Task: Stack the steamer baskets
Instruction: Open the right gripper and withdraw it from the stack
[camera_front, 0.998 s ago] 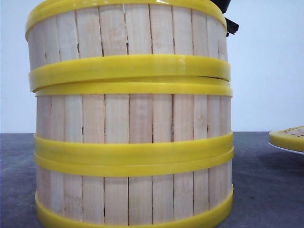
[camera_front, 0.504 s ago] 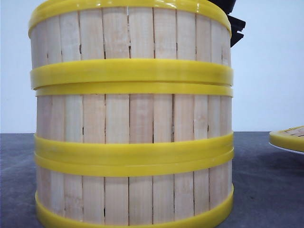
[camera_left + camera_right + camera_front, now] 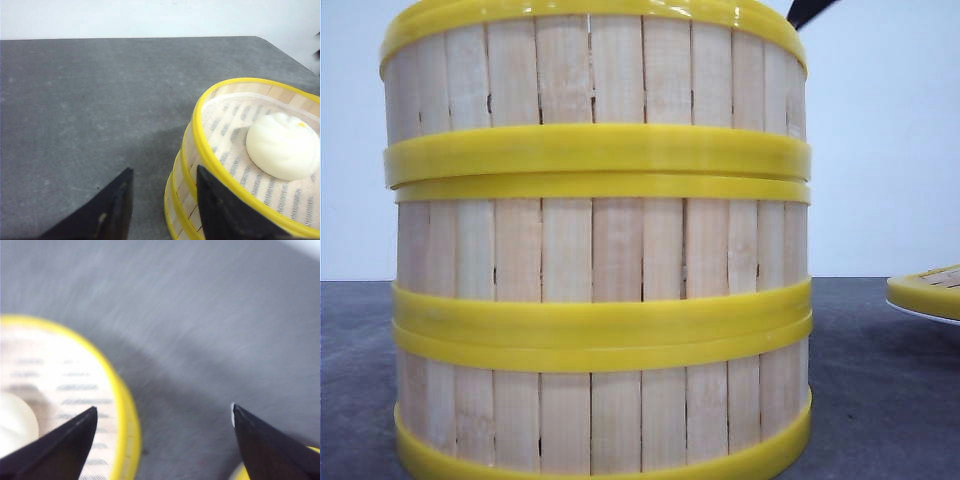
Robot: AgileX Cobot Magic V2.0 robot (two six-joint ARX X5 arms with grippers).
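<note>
R gripper (image 3: 162, 425): jaws spread wide, nothing between them, mostly grey table (image 3: 210, 325) showing in the gap. View is motion-blurred. One finger overlaps the rim of the top basket, a pale bun just visible inside it; a sliver of another yellow rim sits at the frame corner by the other finger. Front view catches only a dark scrap of the R arm (image 3: 810, 10) behind the stack's top edge.

L gripper (image 3: 162, 205): also parted, holding nothing. It hangs beside the stack, one finger close to the top rim; can't tell if touching.

Steamer baskets (image 3: 595, 250): all three stacked in one column close to the front cam, filling most of that view. Yellow rims meet rim to rim; walls line up approx. straight. Bun (image 3: 282, 145) sits in the top basket on a pale liner, left uncovered.

Lid (image 3: 925, 290): off to the robot's R on the table, well apart from the stack, on a white plate edge.

Judgement: stacking looks done; both grippers empty and open prob. because the load is released and clearance is wanted around the rims.
</note>
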